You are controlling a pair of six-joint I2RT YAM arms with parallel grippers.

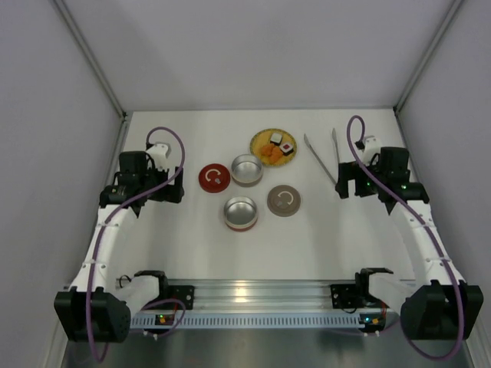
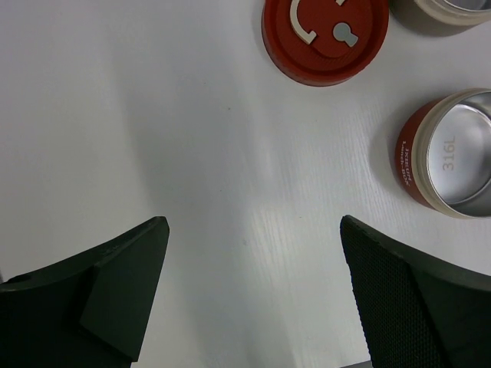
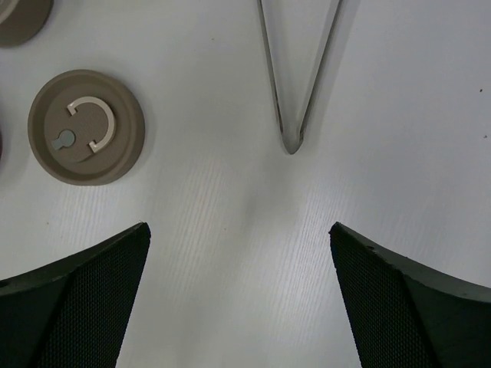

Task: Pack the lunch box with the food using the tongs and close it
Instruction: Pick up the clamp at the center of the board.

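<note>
The lunch box lies in parts at mid table: a beige steel pot, a red steel pot, a red lid and a beige lid. The food sits on a round yellow plate: orange chunks, a white-and-black cube, a dark cube with a red top. The silver tongs lie right of the plate, their joined end just ahead of my open right gripper. My left gripper stands open over bare table, left of the red lid and red pot.
White walls close in the table on the left, right and back. The beige lid lies ahead-left of the right fingers. An aluminium rail with both arm bases runs along the near edge.
</note>
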